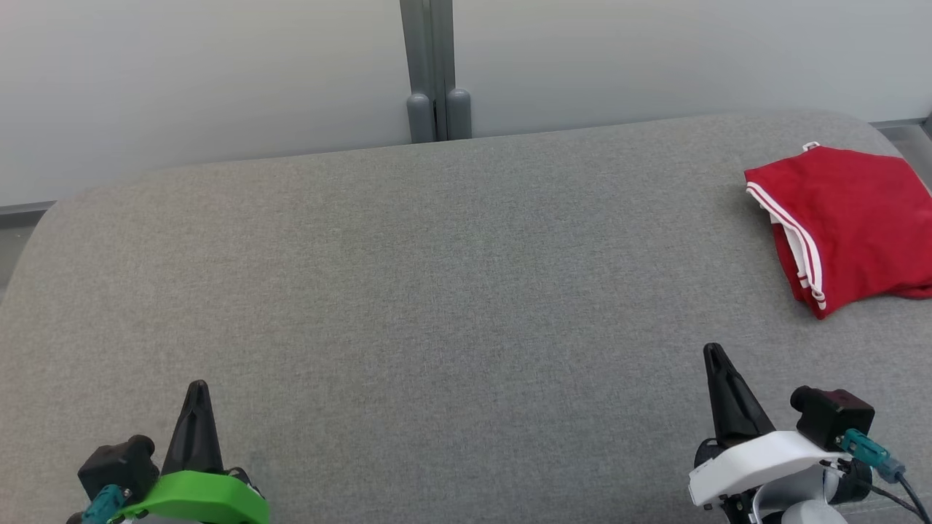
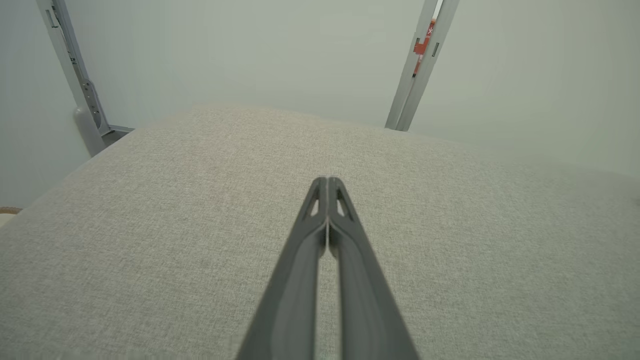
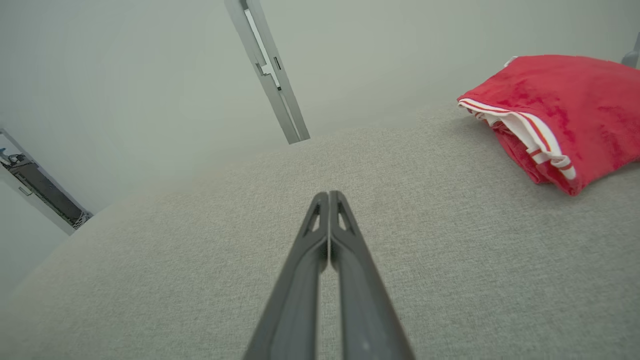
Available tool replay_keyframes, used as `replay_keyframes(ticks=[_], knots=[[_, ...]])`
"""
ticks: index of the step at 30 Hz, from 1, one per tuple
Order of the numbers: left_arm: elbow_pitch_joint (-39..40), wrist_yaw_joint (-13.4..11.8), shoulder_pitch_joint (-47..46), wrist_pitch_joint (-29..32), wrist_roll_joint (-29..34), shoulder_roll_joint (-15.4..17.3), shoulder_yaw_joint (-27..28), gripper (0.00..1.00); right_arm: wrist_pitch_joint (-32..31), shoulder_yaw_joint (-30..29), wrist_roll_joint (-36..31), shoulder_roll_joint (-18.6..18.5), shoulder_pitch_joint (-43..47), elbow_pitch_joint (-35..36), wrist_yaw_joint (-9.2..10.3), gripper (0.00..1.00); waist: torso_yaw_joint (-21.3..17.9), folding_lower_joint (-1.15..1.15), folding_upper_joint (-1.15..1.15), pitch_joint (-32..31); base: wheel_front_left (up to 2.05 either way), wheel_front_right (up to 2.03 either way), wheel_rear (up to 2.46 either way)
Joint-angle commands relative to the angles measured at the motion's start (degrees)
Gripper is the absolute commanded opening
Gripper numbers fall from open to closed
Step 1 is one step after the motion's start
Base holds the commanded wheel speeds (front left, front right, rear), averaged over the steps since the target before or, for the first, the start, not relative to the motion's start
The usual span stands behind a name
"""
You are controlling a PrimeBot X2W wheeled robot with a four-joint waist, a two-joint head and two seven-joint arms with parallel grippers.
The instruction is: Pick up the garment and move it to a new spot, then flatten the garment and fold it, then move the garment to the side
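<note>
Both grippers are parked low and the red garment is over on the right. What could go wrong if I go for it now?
1. The red garment lies in loose layers and its striped hem gapes, so thin fingers may catch only the top layer.
2. It sits near the right edge of the grey surface, partly outside the head view; a push might slide it off.
3. The right gripper and left gripper are shut; open before reaching.

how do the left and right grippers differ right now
The left gripper has a green collar; the right gripper has a white collar. The left gripper sits far from the red garment; the right gripper sits much nearer it. Shared: both have their jaws shut and hold nothing.
</note>
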State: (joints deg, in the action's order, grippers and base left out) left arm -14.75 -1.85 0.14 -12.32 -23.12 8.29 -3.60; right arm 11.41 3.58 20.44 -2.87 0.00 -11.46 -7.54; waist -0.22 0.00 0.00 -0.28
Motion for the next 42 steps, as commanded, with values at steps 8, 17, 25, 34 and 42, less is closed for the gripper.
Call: replay_keyframes(ticks=[8,17,25,34,42], knots=[[1.0,1.5,-1.8,2.3,-9.4,-0.4,1.6,0.0,-1.9,-1.0,10.0,-0.6,-1.8,0.4,0.01,0.0,0.0,0.0,0.0,0.0,0.0,0.0,0.0],[1.1,2.6,-2.5,4.5,-17.8,-1.1,2.8,0.0,-3.8,-1.9,19.0,-0.9,-2.5,0.0,0.02,0.0,0.0,0.0,0.0,0.1,0.0,0.0,0.0],[1.1,3.4,-3.1,6.2,-23.9,-1.6,3.7,0.0,-5.3,-2.6,25.6,-1.0,-3.0,-0.3,0.02,0.0,0.0,0.0,0.0,0.1,0.0,0.0,0.0],[1.1,4.2,-3.6,8.0,-30.3,-2.1,4.6,0.0,-6.8,-3.4,32.3,-1.1,-3.5,-0.5,0.03,0.0,0.1,0.0,0.0,0.1,0.0,0.0,0.0],[1.0,5.0,-4.1,9.4,-35.4,-2.6,5.3,0.0,-8.1,-4.0,37.7,-1.1,-3.8,-0.8,0.04,0.0,0.1,0.0,0.0,0.2,0.0,0.0,0.0]])
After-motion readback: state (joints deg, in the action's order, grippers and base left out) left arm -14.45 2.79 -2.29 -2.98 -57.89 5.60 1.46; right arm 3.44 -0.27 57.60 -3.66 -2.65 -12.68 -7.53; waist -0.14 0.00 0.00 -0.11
